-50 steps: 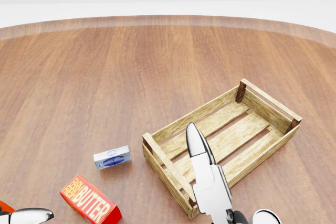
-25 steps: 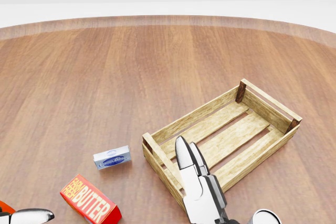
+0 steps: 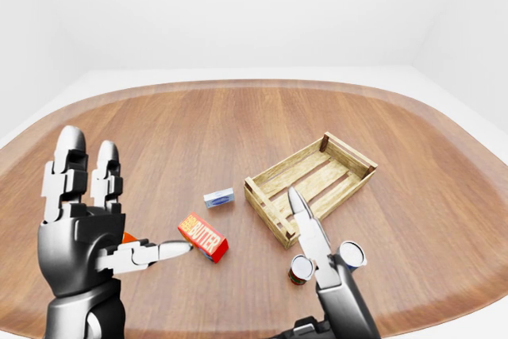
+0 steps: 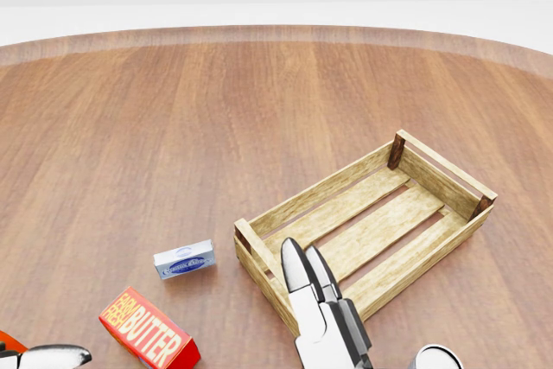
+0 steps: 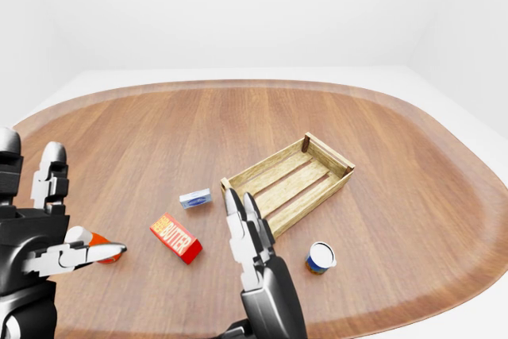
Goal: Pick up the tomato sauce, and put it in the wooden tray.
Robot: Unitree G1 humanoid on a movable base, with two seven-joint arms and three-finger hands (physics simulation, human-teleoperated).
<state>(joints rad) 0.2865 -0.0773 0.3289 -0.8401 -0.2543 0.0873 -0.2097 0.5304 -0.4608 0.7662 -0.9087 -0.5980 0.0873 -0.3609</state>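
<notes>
Right hand (image 4: 321, 317) has drawn back toward head view's bottom edge, fingers extended, gripping nothing, lining up on the tomato sauce can (image 5: 321, 257) beside the wooden tray (image 5: 287, 181); left hand (image 3: 79, 220) open, idle

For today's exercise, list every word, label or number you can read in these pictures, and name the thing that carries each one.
"BUTTER": on the red butter box.
Smaller yellow print beside it on the same box: too blurred to read.
Small blue-and-white packet: oval label, too small to read.
Blue-and-white can: no legible text.
Wooden tray: no markings.
</notes>
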